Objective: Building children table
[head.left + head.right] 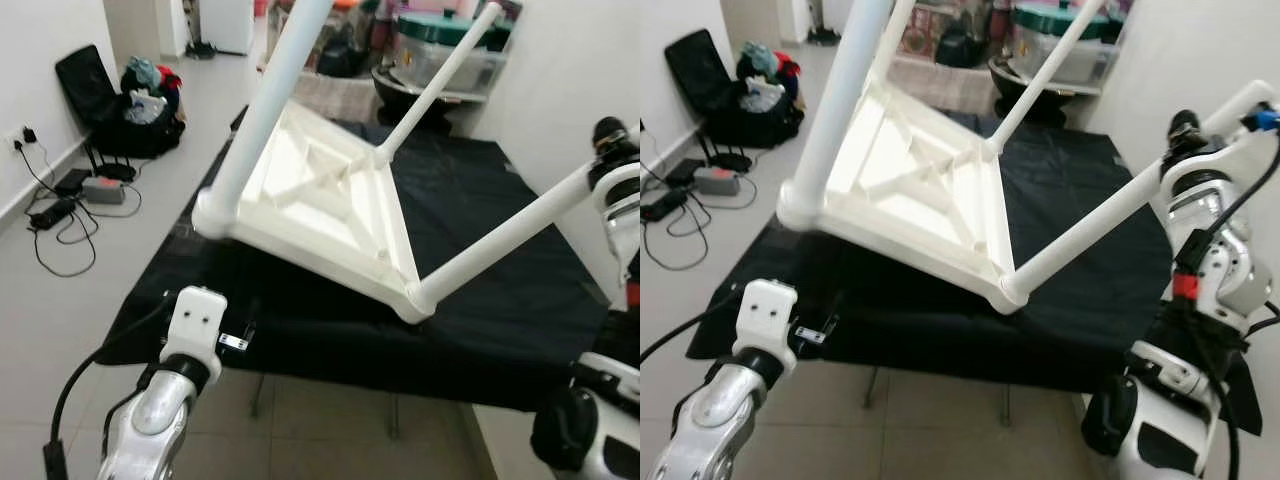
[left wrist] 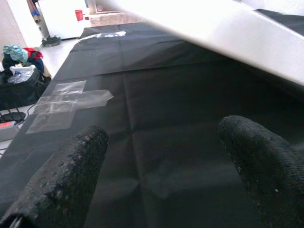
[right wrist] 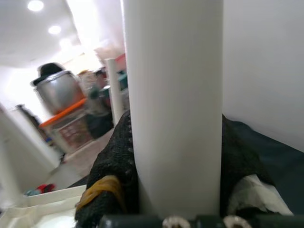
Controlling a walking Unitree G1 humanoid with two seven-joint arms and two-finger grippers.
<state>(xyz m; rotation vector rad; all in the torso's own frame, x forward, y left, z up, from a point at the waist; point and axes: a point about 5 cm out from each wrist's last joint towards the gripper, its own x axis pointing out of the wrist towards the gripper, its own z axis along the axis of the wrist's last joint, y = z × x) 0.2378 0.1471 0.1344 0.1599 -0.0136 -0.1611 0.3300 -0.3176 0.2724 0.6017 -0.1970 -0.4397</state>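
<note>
1. Between the two black fingers of the right gripper, one white leg of the children's table is being clamped — the fingers are pressing on either side of the tube, which is running across the jaws.

2. Judging from the head views, this hold is serving as a handle: the table is being carried upside down and tilted, its ribbed underside facing up toward the camera and its legs fanning outward, so the whole piece is hanging off the gripped leg while its low edge is staying just above or on the black cloth — I cannot tell which.

3. Ahead of the left gripper, whose fingers are standing wide apart and holding nothing, the dark cloth is stretching away, with a patch of clear tape stuck to it beyond one finger.

4. Above and beyond those open jaws, the white rim of the tabletop is crossing the left wrist view, near but apart from the fingertips — probably the left arm is waiting low at the cloth's near edge to steady or catch that corner.

5. Across the floor, well away from both jaws, cables and a bag of clothes are lying by the wall.
</note>
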